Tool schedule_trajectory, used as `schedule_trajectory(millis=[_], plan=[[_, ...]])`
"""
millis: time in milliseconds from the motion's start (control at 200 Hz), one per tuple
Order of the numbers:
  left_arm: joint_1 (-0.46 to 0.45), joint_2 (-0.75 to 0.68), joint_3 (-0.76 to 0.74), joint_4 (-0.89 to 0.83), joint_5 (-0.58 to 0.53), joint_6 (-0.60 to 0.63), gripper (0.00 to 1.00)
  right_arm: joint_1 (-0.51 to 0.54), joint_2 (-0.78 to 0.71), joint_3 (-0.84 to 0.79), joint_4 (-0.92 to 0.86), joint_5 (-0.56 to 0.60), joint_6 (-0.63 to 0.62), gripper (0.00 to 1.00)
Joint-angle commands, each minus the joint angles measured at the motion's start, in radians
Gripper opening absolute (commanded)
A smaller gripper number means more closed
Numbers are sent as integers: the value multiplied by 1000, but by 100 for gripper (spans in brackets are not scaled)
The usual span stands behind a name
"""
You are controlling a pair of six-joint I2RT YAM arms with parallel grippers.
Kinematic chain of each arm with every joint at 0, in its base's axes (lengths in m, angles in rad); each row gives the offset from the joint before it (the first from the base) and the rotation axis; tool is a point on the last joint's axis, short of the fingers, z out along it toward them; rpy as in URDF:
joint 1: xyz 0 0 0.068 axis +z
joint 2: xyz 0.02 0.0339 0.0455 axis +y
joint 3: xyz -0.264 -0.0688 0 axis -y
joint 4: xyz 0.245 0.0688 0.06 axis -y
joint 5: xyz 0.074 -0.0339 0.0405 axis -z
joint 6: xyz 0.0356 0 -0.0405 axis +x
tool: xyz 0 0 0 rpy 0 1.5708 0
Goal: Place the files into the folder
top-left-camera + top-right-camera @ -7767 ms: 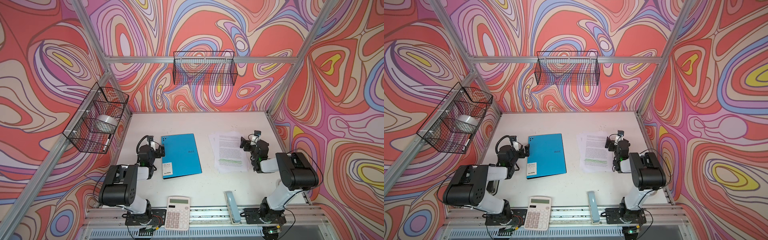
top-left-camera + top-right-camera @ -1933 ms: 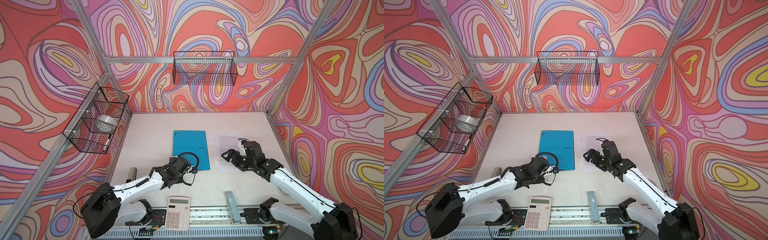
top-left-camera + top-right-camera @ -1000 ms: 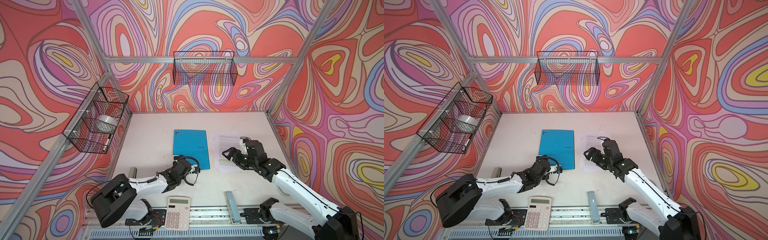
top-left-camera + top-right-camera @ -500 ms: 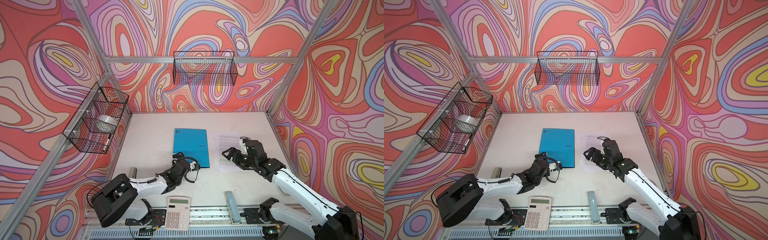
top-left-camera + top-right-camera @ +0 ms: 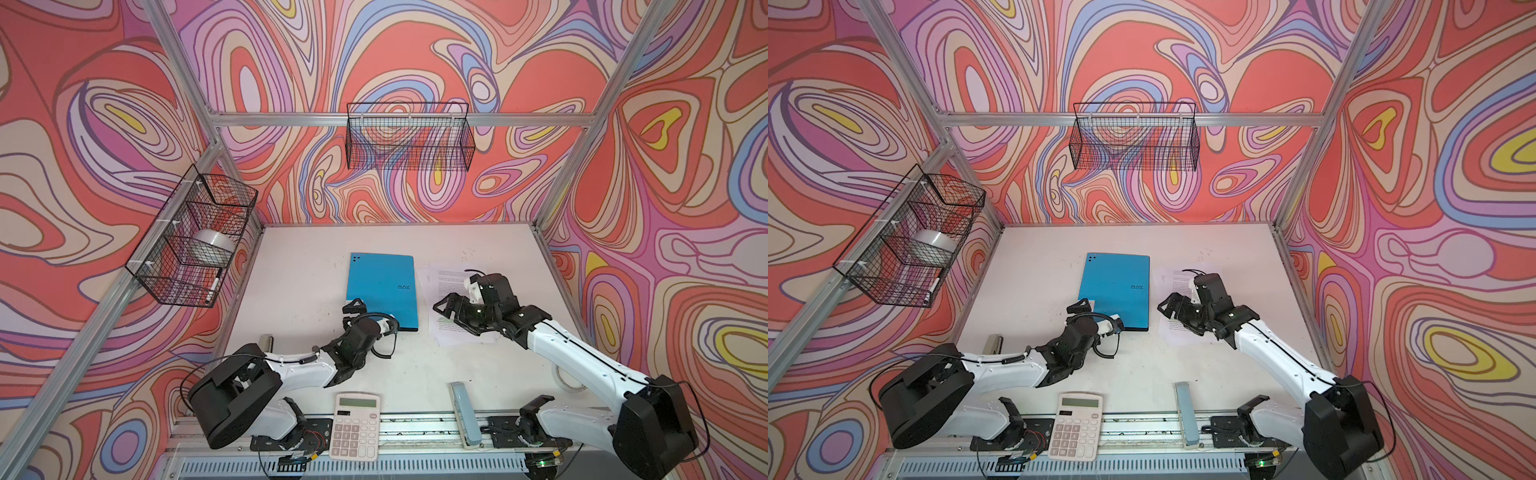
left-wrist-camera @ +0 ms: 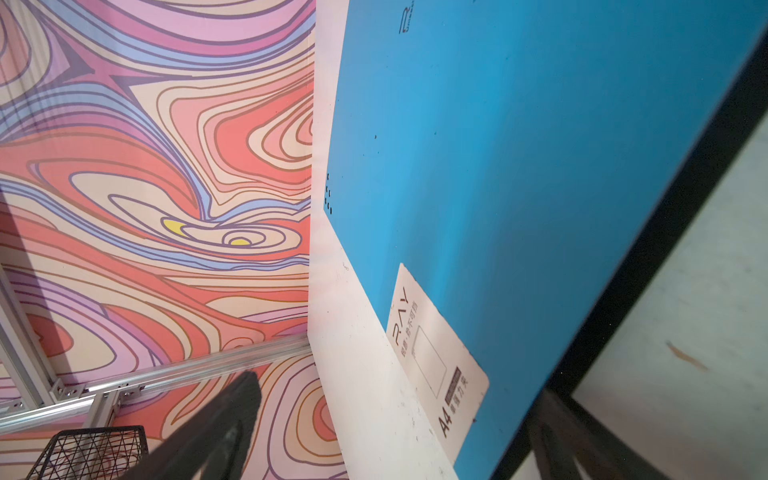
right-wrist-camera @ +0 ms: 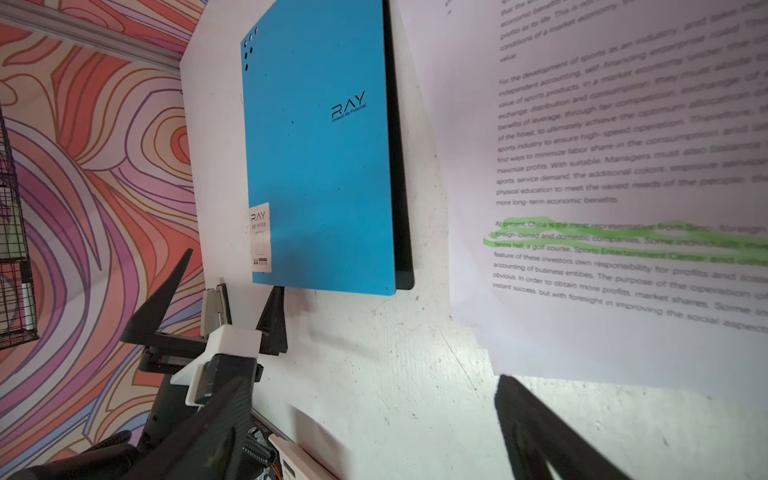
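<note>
The folder [image 5: 382,286] [image 5: 1117,286] lies shut on the white table, bright blue with a white label at its near left corner. To its right lie the files [image 5: 446,286] [image 7: 623,166], white printed sheets with green-highlighted lines. My left gripper [image 5: 363,311] [image 5: 1090,313] [image 6: 395,390] is turned on its side and open. The folder's labelled near corner sits between its jaws, ungripped. My right gripper [image 5: 451,313] [image 5: 1173,316] [image 7: 370,390] hovers open over the files' left edge, empty, one finger near the sheets' near corner.
A white calculator [image 5: 355,432] and a grey-blue stapler [image 5: 465,415] sit at the table's front edge. A small metal stapler [image 5: 266,343] lies at the left. Wire baskets hang on the left wall [image 5: 195,245] and back wall [image 5: 409,137].
Since the earliest frames both arms have reached out and the folder has shifted right, next to the files. In the last second the left gripper crept toward the folder's near corner; the right moved left.
</note>
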Motion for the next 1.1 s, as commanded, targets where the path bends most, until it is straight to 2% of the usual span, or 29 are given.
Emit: schedule_trajectory(millis=[0,501,1052,1097], plan=[[-7,6,-1,51,-36,-31,99,7,47,23,71,-53,-27,96],[-6,24,17,79,-111,-76,99,9,277,76,232,-171,-26,96],[-6,1,45,51,-121,-130,99,16,509,145,385,-273,10,93],[-7,-3,45,46,-150,-135,99,17,527,154,393,-283,10,93]])
